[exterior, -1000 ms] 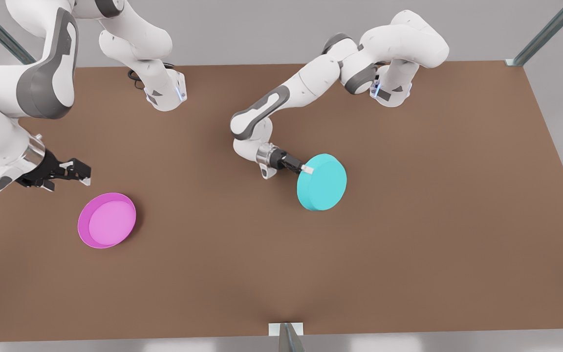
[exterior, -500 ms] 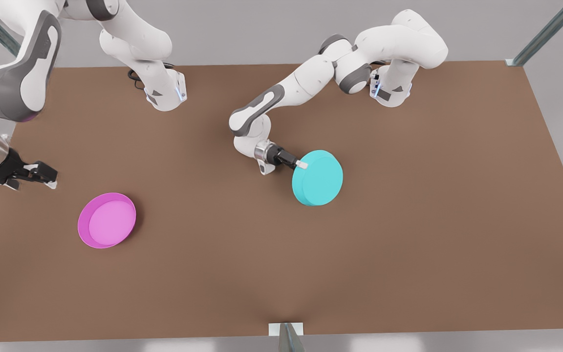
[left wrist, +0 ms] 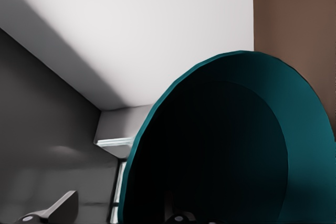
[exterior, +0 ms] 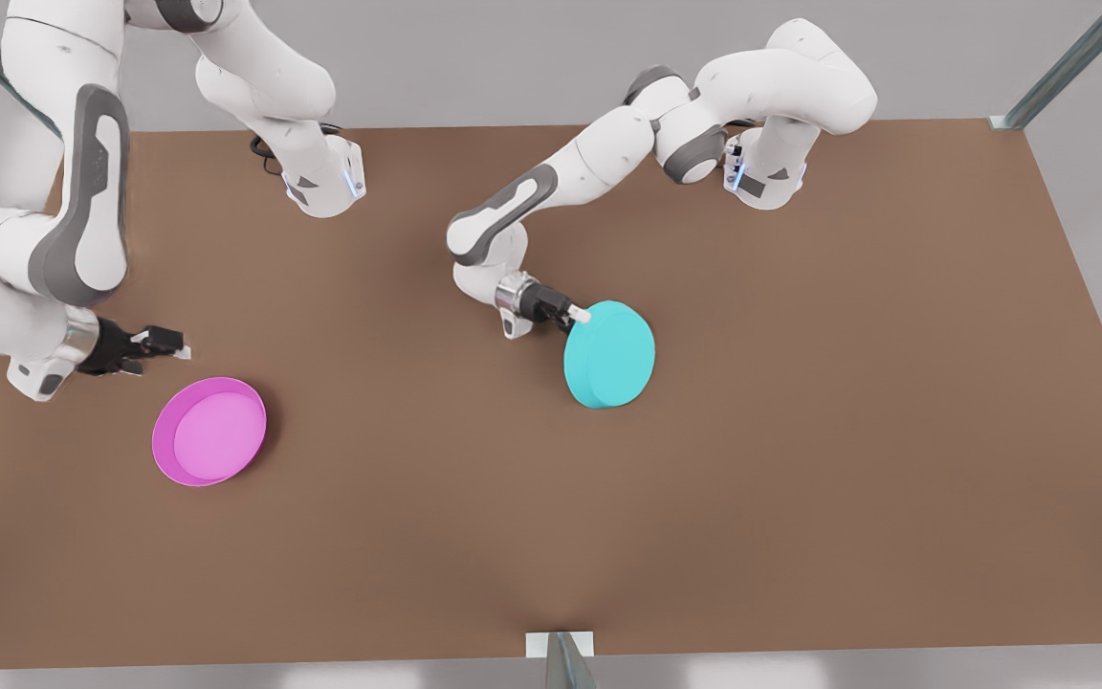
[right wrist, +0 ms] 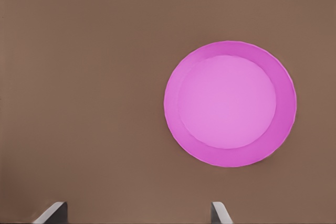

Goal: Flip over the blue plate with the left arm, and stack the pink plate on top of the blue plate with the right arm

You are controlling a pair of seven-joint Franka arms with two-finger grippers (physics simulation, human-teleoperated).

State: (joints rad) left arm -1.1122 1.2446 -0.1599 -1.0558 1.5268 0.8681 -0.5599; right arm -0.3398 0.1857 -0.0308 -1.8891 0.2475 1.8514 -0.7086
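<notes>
Since the earlier frame, the right gripper has swung in toward the pink plate, jaws released, just beside its far rim. Left gripper grips the blue plate rim, tilted underside-up above the brown table, mid-table.

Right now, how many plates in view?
2. The pink plate lies rim-up on the table at the front view's left, near the open right gripper. The blue plate is tilted near centre, underside showing, held at its rim by the left gripper.
</notes>
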